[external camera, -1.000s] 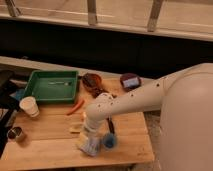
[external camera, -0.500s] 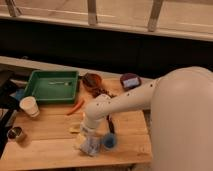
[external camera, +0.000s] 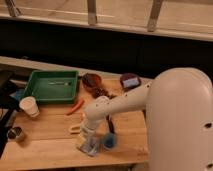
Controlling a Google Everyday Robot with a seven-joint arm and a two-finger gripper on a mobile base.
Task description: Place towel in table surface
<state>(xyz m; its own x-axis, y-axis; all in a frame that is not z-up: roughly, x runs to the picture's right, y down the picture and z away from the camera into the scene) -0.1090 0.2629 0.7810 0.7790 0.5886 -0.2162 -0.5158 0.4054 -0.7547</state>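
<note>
My gripper [external camera: 90,143] hangs from the white arm and points down at the front middle of the wooden table [external camera: 45,145]. A pale, greyish towel [external camera: 88,147] lies bunched right under and around the gripper tip, at table level. I cannot tell whether the towel rests on the wood or is held. A small pale yellow object shows just left of the wrist. A blue object [external camera: 110,141] sits right beside the gripper on its right.
A green tray [external camera: 52,86] stands at the back left. A white cup [external camera: 29,106] and a small metal cup [external camera: 16,133] stand at the left. An orange carrot [external camera: 76,106], a brown object [external camera: 93,82], a dark bowl [external camera: 130,80] and a black tool [external camera: 111,125] lie mid-table.
The gripper stays over the towel at nearly the same spot. The arm's big white shell stays at nearly the same place on the right side.
</note>
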